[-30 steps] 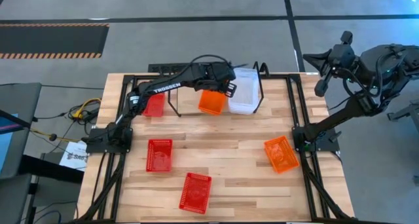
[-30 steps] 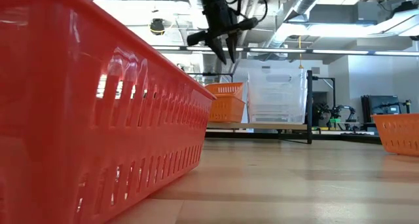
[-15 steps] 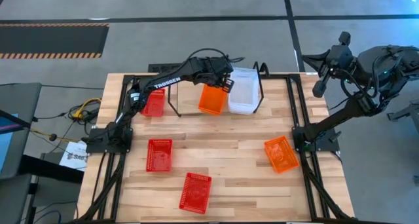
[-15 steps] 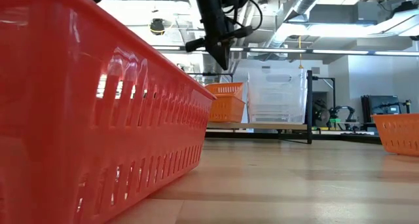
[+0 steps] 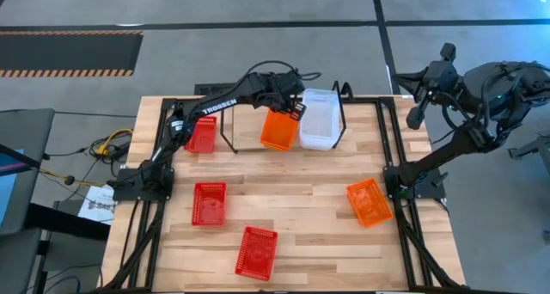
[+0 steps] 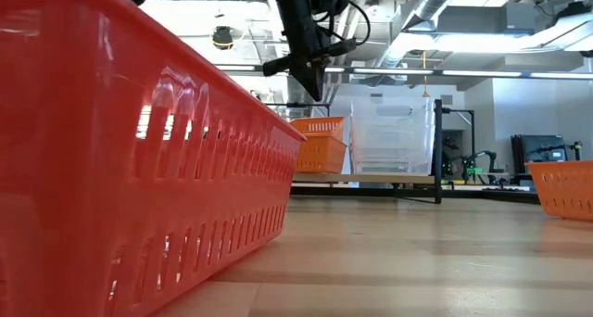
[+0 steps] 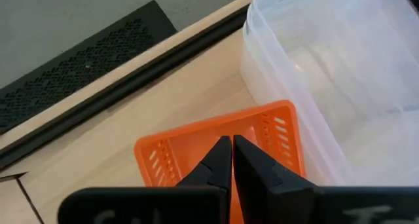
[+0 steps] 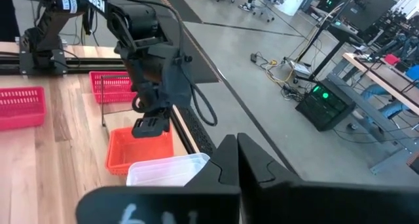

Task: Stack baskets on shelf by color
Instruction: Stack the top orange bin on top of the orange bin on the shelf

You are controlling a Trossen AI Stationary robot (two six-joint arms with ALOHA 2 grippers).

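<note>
left gripper [image 7: 232, 152] hangs over the orange baskets [image 5: 278, 130] on the shelf [image 5: 344, 94], fingers pinched together on nothing. right gripper [image 8: 236, 149] parked off-table, fingers together too.

"TROSSEN" in white on left arm [image 5: 216, 106]; no other legible txt

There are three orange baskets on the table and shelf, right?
Yes, there are three orange baskets: two stacked on the shelf beside the clear basket, under the left gripper, at, and one on the table near the right arm's base. The low view shows this.
</note>
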